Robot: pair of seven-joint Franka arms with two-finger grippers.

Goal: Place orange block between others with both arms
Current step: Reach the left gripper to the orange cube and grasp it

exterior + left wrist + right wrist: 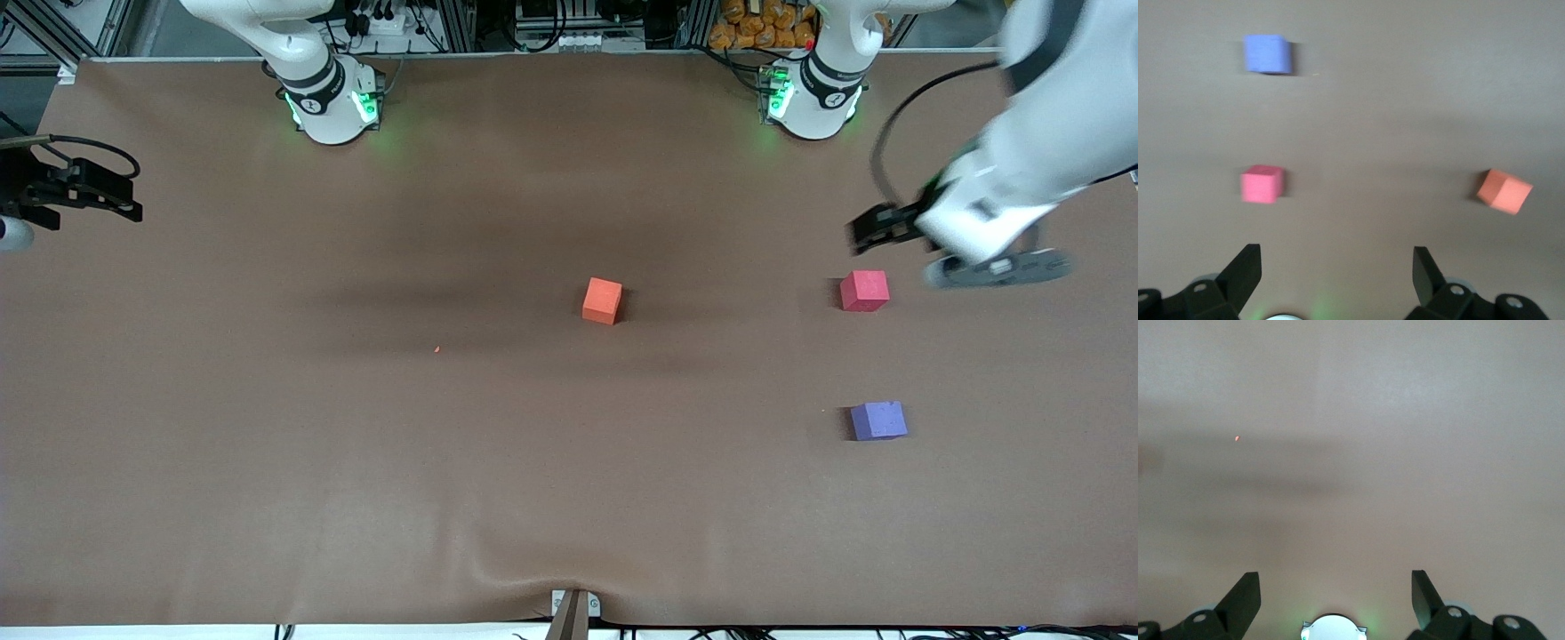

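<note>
Purple-blue cube [878, 420] whole — left gripper [876, 229] blurred

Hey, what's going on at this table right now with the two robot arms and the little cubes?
Nothing is being held yet. The orange block sits alone mid-table, while the pinkish-red cube and the purple-blue cube lie toward the left arm's end, the purple-blue one nearer the front camera, with a gap between them. The left gripper hangs open high above the table, touching nothing. The right gripper waits open at the right arm's end of the brown table.
</note>
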